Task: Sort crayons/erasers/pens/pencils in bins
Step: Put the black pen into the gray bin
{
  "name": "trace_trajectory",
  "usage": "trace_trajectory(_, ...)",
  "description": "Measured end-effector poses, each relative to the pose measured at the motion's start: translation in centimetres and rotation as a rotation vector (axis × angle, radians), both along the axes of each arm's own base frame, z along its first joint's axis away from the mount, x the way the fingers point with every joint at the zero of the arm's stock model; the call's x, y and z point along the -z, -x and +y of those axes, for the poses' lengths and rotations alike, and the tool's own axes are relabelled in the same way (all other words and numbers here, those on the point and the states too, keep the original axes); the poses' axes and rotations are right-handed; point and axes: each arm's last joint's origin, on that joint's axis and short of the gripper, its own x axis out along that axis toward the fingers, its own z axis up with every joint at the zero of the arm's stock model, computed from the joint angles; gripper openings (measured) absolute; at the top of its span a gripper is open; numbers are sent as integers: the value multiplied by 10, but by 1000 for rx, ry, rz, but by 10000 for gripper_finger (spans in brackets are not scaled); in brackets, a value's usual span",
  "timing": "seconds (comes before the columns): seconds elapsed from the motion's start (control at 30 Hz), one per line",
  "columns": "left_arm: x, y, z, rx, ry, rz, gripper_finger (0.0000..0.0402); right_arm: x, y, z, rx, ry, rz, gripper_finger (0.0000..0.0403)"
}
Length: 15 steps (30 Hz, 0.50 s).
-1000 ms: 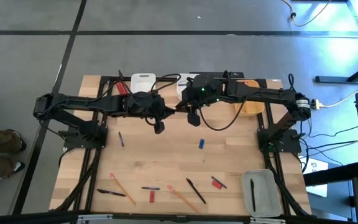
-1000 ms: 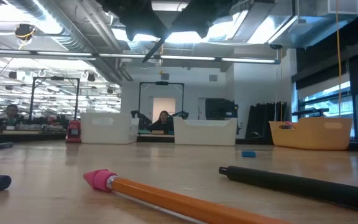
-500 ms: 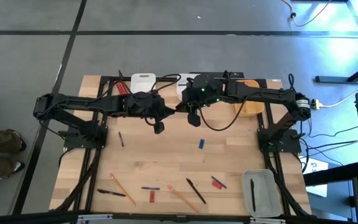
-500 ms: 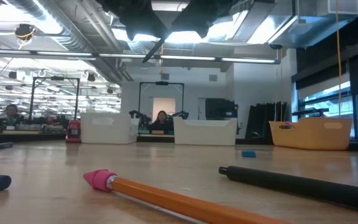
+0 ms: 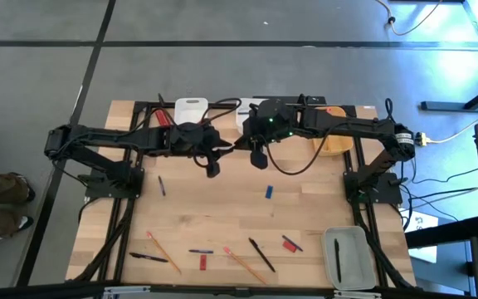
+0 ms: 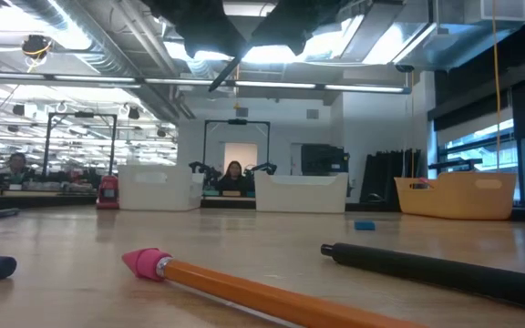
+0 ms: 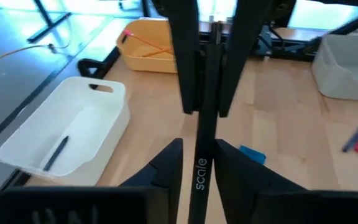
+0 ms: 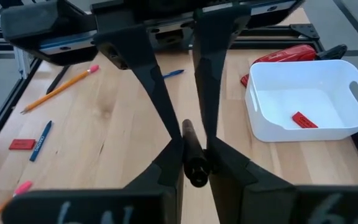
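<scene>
Above the table (image 5: 222, 212), near the white bin (image 5: 191, 109), both claws meet on one black pen (image 7: 199, 168). The right claw (image 8: 194, 152) is clamped on it. The left claw (image 7: 197, 158) has the pen between its fingers (whether it grips cannot be told). Pencils (image 5: 163, 253) lie well away from that bin.

Both arms meet mid-air at table's back (fingertips facing); left hand (image 5: 212, 170), right hand (image 5: 257, 159).
</scene>
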Motion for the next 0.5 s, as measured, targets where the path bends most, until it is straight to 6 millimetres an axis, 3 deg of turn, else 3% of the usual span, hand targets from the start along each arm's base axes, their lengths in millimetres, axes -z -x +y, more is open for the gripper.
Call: trace_trajectory(0.5,0,0,0,-14,-11,3,96,1,0,0,-2,-3,7,57)
